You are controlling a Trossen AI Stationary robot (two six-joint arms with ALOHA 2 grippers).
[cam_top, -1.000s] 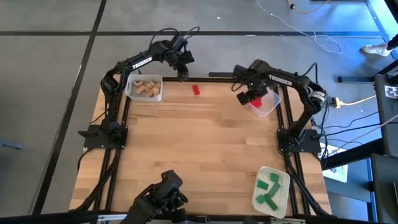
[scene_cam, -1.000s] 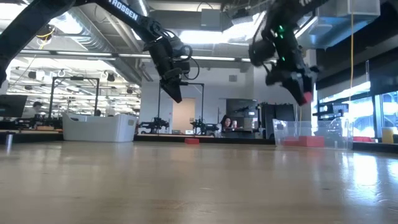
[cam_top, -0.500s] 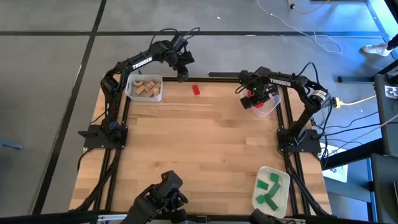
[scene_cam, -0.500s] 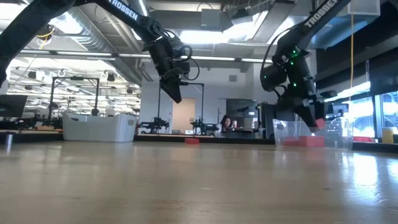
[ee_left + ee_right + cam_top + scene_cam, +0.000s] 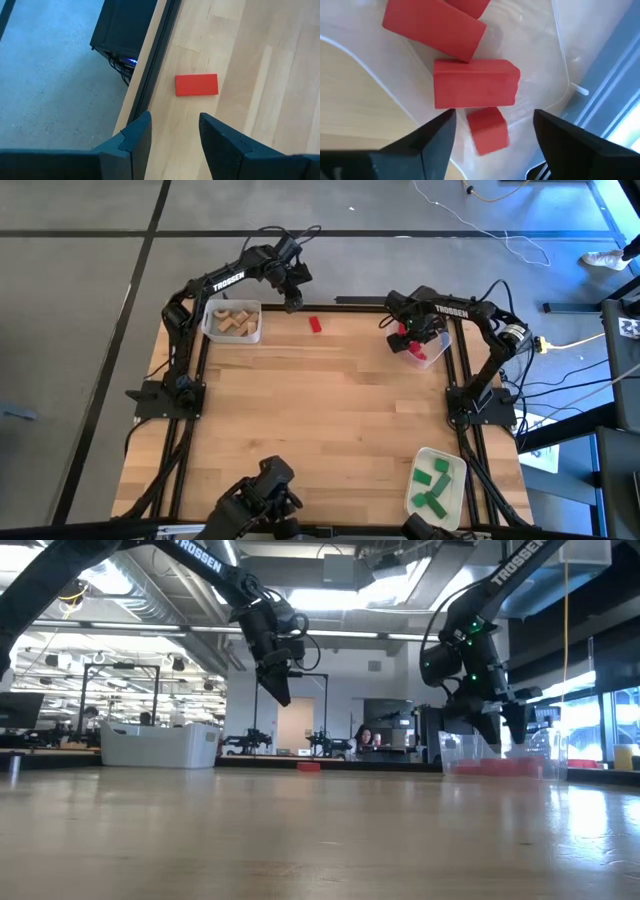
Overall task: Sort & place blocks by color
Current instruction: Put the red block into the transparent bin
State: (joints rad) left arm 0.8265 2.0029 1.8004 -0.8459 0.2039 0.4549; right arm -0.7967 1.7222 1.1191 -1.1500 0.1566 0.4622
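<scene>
Right gripper (image 5: pixel 414 346) sits over the clear bin (image 5: pixel 436 352) at the desk's far right edge, fingers spread wide, nothing held; red blocks (image 5: pixel 472 82) lie loose in the bin below. One stray red block (image 5: pixel 315 324) left near the desk's far edge. Left gripper (image 5: pixel 172 135) hovers just beside it, fingers parted and empty. From that wrist the block lies straight ahead, long axis across the finger gap. Left arm is clearly nearer. Tan blocks (image 5: pixel 232 323) and green blocks (image 5: pixel 432 485) are already binned.

Camera layout: one overhead, one table-level, two wrist-mounted close-ups.
High and left wrist views are both showing the small red rectangular block (image 5: pixel 315 324) (image 5: pixel 196 84) lying on the light wooden table (image 5: pixel 320 420).
</scene>
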